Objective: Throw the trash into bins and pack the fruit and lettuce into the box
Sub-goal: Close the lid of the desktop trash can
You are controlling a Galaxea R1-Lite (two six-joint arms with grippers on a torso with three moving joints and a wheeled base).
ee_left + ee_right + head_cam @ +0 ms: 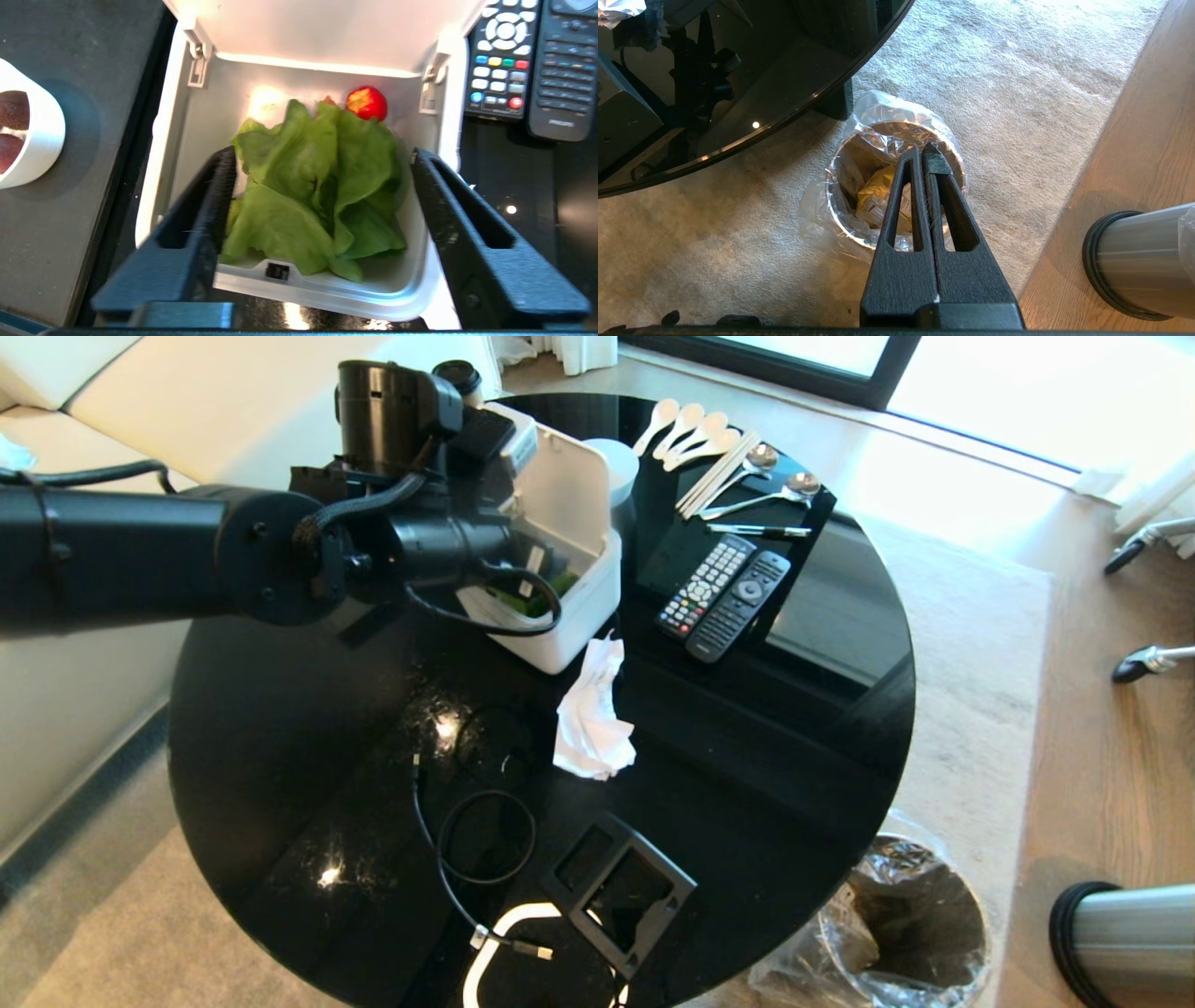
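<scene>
Two lettuce leaves (313, 196) and one red apple (367, 102) lie in the white box (161, 140), your left gripper (317, 163) spread wide above them, leaves released. One tissue (590, 714) waits on the table (280, 728) beside the box. Your right gripper (923, 156), clenched empty, hangs over the bin (840, 205) holding the yellow wrapper (878, 196).

On the table (280, 756), the box (569, 616) stood at twelve o'clock, holding lettuce (308, 196) and an apple (367, 102). Remotes (724, 597) lay at two o'clock, a tissue (590, 719) centrally, a tray (618, 889) at six o'clock.
</scene>
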